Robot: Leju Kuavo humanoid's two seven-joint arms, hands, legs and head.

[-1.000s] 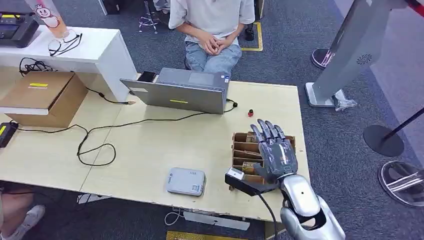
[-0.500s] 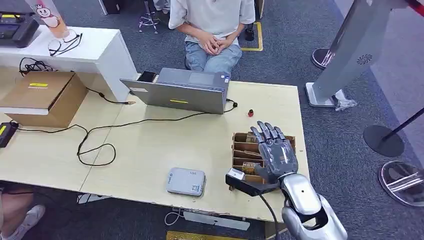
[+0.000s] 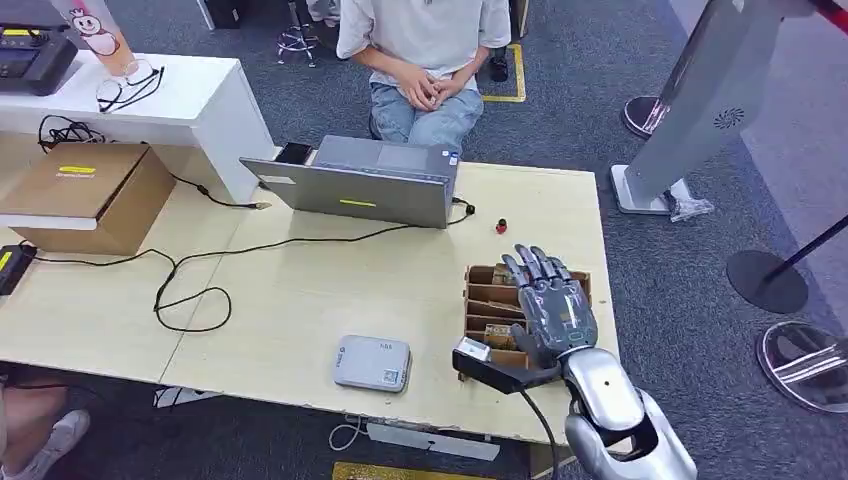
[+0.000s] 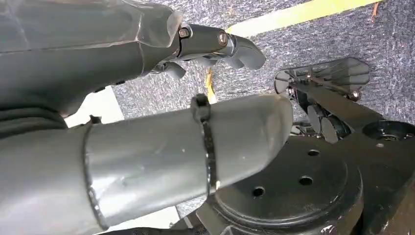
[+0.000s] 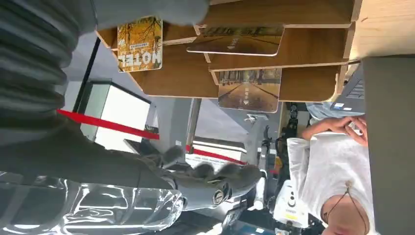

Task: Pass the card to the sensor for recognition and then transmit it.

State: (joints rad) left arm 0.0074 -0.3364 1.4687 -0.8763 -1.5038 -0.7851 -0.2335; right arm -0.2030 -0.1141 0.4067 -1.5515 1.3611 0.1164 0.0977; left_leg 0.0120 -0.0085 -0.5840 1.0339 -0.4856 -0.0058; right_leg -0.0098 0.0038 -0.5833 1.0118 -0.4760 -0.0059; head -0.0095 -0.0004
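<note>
The right hand [image 3: 556,300] has barely moved; it still hovers over the card rack [image 3: 487,298], fingers spread and holding nothing. The cards [image 5: 250,88] still sit in the rack, right of the grey sensor [image 3: 372,362], so picking one up has not begun.

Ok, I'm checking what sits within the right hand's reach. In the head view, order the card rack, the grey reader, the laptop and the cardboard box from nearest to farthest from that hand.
1. Card rack: right under the right hand, at the table's right edge.
2. Grey reader: to the hand's left, near the front edge.
3. Laptop: at the far edge, in front of the seated person.
4. Cardboard box: far left.
</note>
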